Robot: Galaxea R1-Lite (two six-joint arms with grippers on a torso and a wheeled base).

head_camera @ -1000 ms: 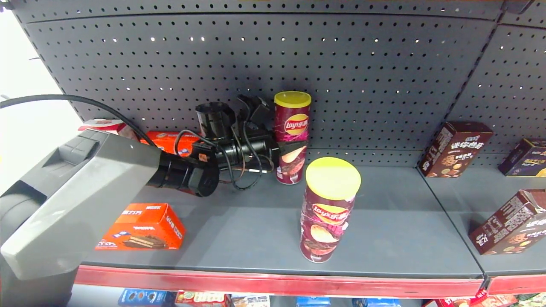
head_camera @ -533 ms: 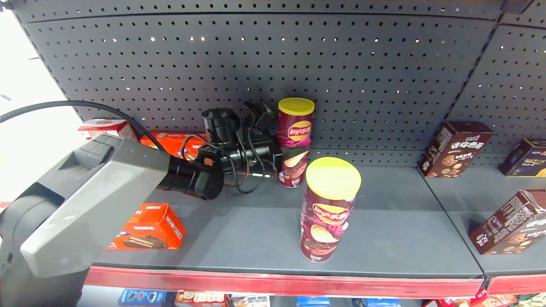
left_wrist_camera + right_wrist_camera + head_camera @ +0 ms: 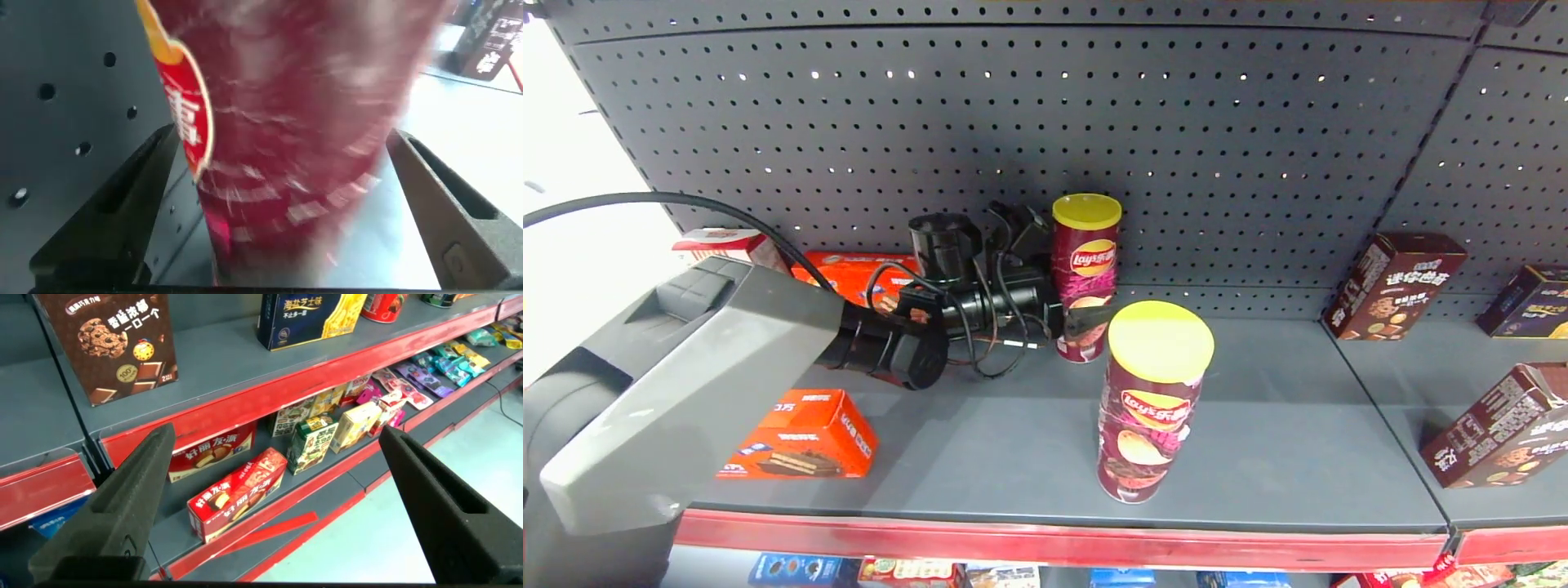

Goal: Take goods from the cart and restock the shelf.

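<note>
A maroon chips can (image 3: 1085, 261) with a yellow lid stands at the back of the grey shelf (image 3: 1274, 425), close to the pegboard wall. My left gripper (image 3: 1085, 309) reaches in from the left and sits around the can's lower half, one finger (image 3: 1092, 318) in front of it. In the left wrist view the can (image 3: 286, 122) stands between the two spread fingers (image 3: 122, 204) with small gaps, so the gripper is open. Away from the shelf's cans, my right gripper (image 3: 278, 433) hangs open with nothing in it, facing lower shelves.
A second chips can (image 3: 1153, 400) stands nearer the front edge. Orange boxes lie at front left (image 3: 800, 434) and back left (image 3: 854, 273). Brown cookie boxes (image 3: 1392, 282) sit to the right. The right wrist view shows stocked lower shelves (image 3: 237, 490).
The left gripper and the back can came down and slightly right, and the can now rests on the shelf. The front can and boxes stayed put.
</note>
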